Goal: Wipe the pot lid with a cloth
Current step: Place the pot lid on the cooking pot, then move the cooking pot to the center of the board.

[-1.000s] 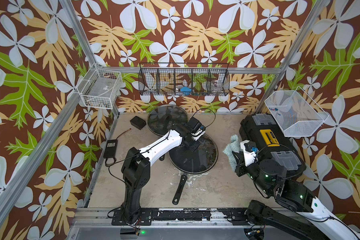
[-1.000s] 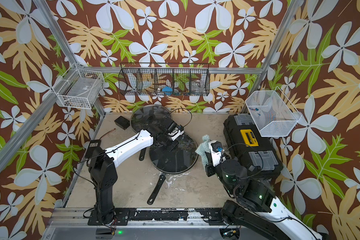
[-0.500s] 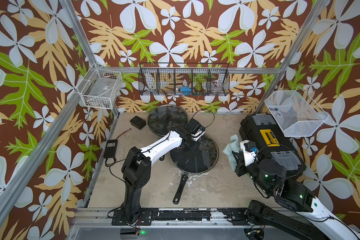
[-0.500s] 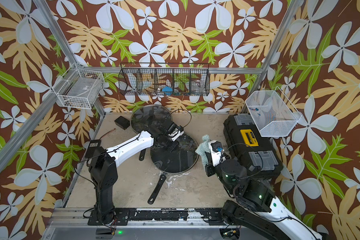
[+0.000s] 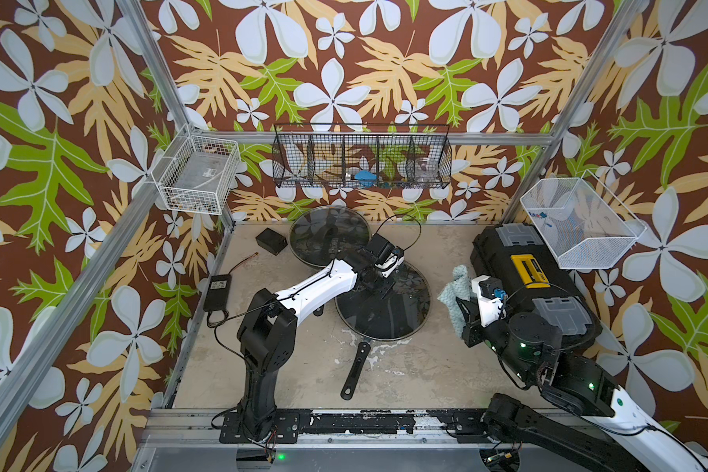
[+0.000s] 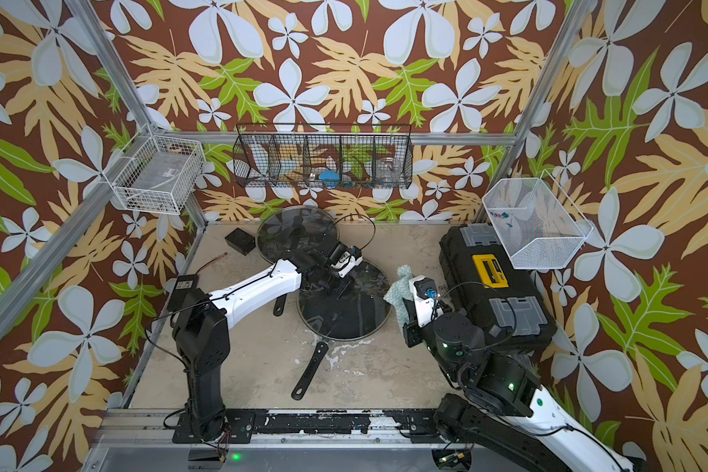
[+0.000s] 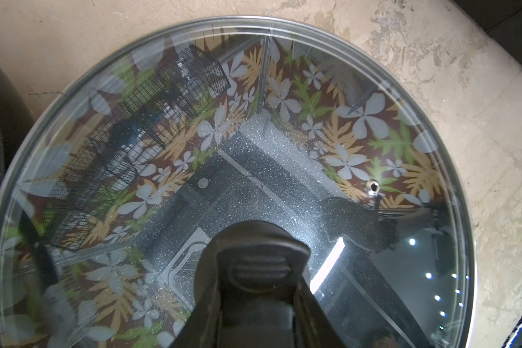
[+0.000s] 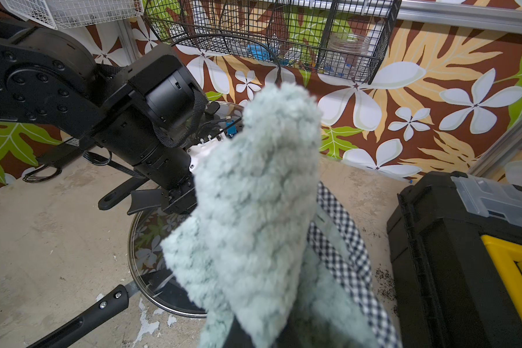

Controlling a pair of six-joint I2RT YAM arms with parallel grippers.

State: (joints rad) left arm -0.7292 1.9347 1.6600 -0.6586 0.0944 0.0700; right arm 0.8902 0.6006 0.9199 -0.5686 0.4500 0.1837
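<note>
Since pot lid [image 5: 389,316] is slick, breakable glass, you hold black handle [image 7: 258,266]: left gripper [image 5: 379,281] clamped there. Right gripper [image 5: 463,316] pinches soft cloth [image 5: 452,284], lid's 3 o'clock.

Bright even light; glare on the pot lid [image 7: 253,180]; soft shadows

The pot lid [image 7: 253,144] runs past the left wrist view's edge. The cloth [image 8: 253,211] hides the tips of the right pincer [image 5: 460,305] in the right wrist view
</note>
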